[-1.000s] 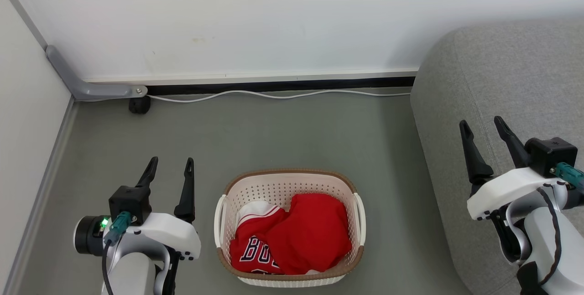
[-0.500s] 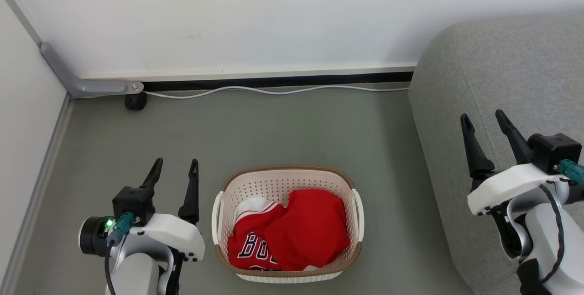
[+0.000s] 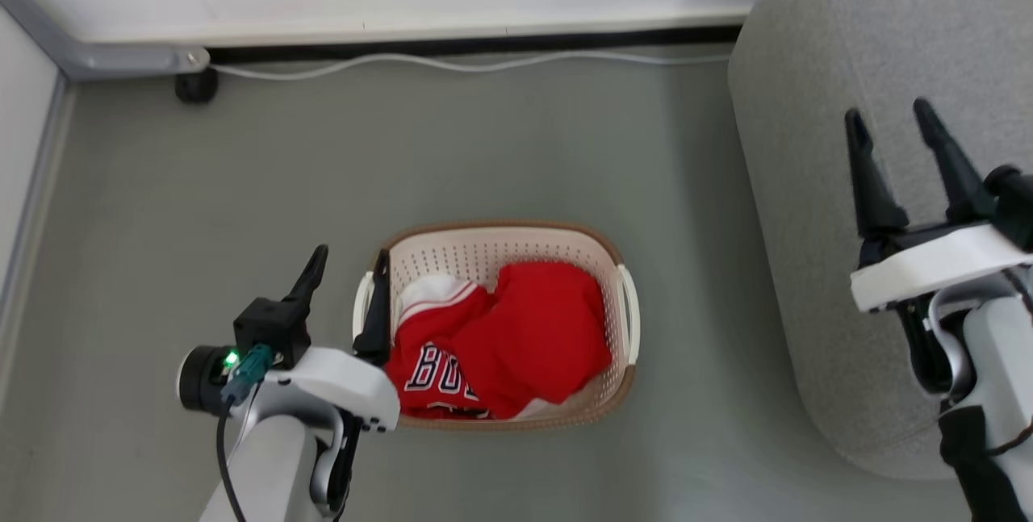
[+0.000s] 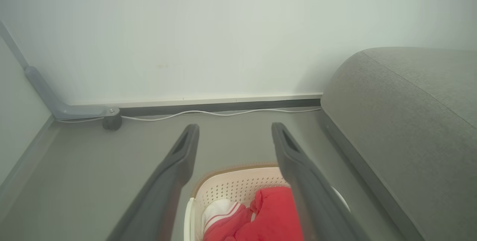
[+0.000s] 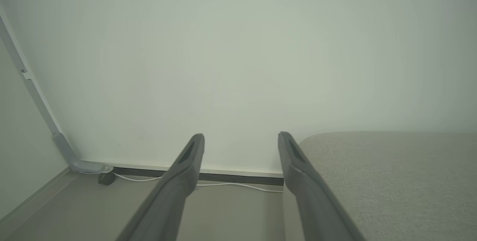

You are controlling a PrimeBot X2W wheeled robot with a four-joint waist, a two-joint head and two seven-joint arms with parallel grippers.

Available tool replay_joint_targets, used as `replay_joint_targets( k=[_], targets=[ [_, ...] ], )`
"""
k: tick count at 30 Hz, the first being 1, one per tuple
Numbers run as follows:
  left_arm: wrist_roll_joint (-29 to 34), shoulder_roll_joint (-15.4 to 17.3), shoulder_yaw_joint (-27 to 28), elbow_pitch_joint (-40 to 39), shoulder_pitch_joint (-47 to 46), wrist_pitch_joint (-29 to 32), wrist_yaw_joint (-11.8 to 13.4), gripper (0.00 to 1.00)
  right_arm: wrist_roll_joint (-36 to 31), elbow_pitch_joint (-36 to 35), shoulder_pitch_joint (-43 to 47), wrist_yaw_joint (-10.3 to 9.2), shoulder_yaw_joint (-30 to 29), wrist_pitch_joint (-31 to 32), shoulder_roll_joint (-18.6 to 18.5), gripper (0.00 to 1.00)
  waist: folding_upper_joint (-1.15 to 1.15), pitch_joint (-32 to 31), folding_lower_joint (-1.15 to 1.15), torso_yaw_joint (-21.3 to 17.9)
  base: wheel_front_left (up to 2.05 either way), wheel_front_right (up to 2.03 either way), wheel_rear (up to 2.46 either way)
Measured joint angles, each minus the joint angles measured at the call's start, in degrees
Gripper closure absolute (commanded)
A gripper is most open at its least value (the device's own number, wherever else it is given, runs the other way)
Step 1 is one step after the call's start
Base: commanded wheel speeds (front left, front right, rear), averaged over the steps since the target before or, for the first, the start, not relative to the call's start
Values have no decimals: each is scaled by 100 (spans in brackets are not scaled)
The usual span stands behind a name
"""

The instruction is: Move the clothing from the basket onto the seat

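Note:
The cream basket [image 3: 484,244] with its brown rim stands on the grey floor at centre. Inside lie a plain red garment [image 3: 541,336] and a red jersey [image 3: 428,357] with white-striped trim and dark lettering. My left gripper [image 3: 349,261] is open and empty, its right finger over the basket's left rim. In the left wrist view my left gripper [image 4: 233,131] hangs above the basket [image 4: 231,187] and the clothing [image 4: 268,215]. My right gripper [image 3: 886,112] is open and empty over the grey seat [image 3: 815,54], far right.
A white cable [image 3: 452,64] runs along the skirting at the far wall. A grey bracket [image 3: 105,60] with a black foot [image 3: 194,86] sits in the far left corner. The seat's rounded edge [image 4: 372,121] lies close to the basket's right.
The head camera has tilted down, shifting the whole picture. My left gripper has moved right, from beside the basket to over its left rim. The clothing lies as before.

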Motion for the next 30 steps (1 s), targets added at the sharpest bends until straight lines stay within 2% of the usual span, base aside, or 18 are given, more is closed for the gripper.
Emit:
replay_joint_targets(
  k=[6,15,19,23,30],
  targets=[
    [-276,1,-392,-20,-380,0,238,0,99,-341,-358,-1,-82,-1,-110,0,0,658,0,-75,0,0,0],
    [-555,-1,-803,151,-1149,-1,356,0,257,-790,-998,0,-78,-18,-177,0,0,1741,0,-271,0,0,0],
    [-716,2,-916,443,-1384,-3,354,0,328,-921,-1131,0,-41,-20,-179,0,0,2073,0,-341,0,0,0],
    [-1141,3,-1103,1083,-1747,-25,342,0,374,-1105,-1337,0,68,-36,-182,0,0,2489,0,-439,0,0,0],
    [-1512,1,-1452,2036,-2671,-27,286,0,555,-1423,-1672,0,235,-42,-168,0,0,3164,0,-634,0,0,0]
  ],
)
